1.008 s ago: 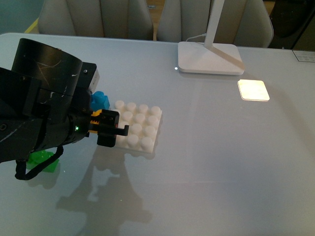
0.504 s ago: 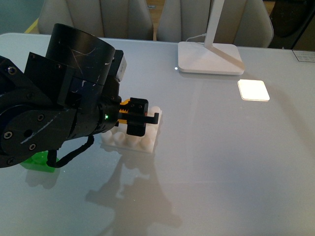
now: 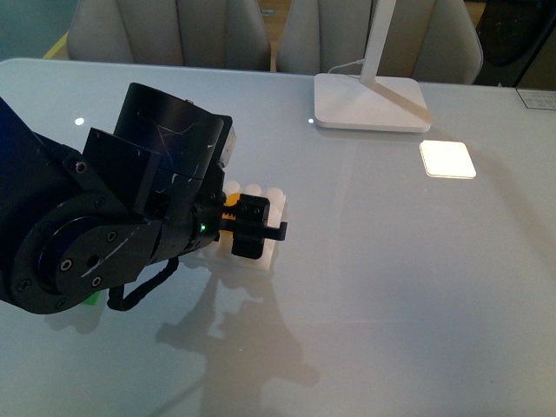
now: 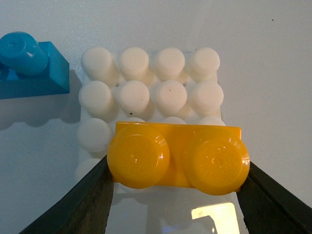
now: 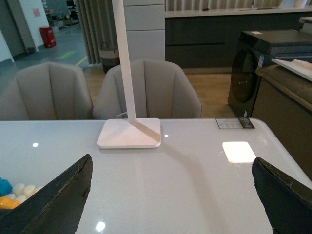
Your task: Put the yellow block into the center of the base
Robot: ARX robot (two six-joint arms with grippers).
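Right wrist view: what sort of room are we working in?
Probably an office or showroom meeting area: a white table with a desk lamp, padded chairs behind it, and dark cabinets along the far wall.

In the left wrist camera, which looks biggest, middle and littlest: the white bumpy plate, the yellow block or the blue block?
1. The white base.
2. The yellow block, but it is nearer the camera, which makes it look bigger.
3. The blue brick, partly cut off at the picture's edge, so its full size is unsure.

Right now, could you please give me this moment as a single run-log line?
phase: placing | left gripper: shut on yellow block | yellow block: over base, off centre, seating unclear | right gripper: open, empty
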